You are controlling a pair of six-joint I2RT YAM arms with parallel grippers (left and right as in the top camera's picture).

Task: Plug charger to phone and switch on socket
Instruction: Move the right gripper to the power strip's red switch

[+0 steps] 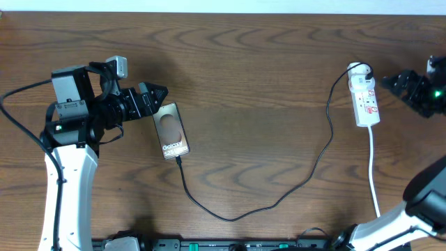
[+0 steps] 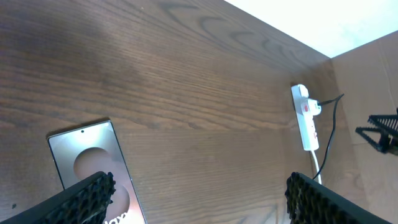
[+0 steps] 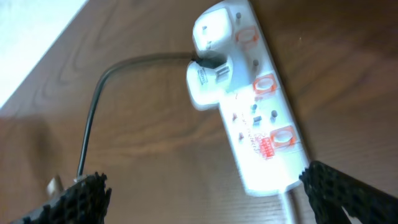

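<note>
Overhead, the phone [image 1: 172, 129] lies on the desk [image 1: 265, 63] with my left end effector [image 1: 159, 93] at its top end, fingers spread, released, placed, I judge, to steady it. The charger [image 3: 155, 58] runs from the socket [image 1: 365, 97] to the phone's bottom edge; whether its tip is seated I cannot tell. My right end effector [image 1: 389, 82] hangs released just beside the socket, placed, I judge, to press a red switch.
</note>
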